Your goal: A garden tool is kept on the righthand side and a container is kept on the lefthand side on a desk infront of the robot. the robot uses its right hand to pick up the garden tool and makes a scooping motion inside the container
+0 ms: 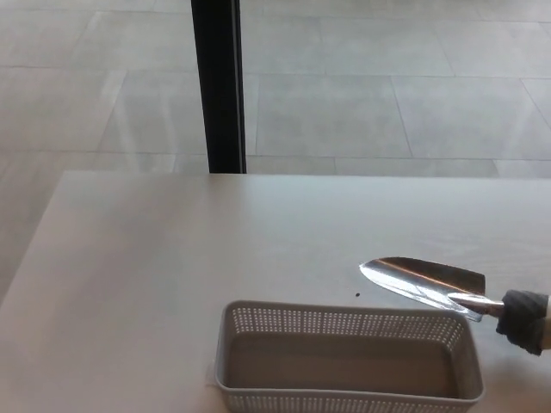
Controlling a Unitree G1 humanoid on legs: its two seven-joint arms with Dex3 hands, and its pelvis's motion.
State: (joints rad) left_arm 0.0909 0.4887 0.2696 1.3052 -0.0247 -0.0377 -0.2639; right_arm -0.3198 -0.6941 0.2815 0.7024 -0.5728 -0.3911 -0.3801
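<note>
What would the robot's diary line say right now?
right hand: holds shiny metal trowel | blade: above desk, behind empty grey perforated plastic basket | scoop: not begun

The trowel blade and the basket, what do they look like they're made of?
The trowel blade looks like polished metal, probably steel: it is silvery with bright mirror-like reflections. The basket looks like matte grey moulded plastic, judging by its even rows of small perforations and smooth rim.
</note>
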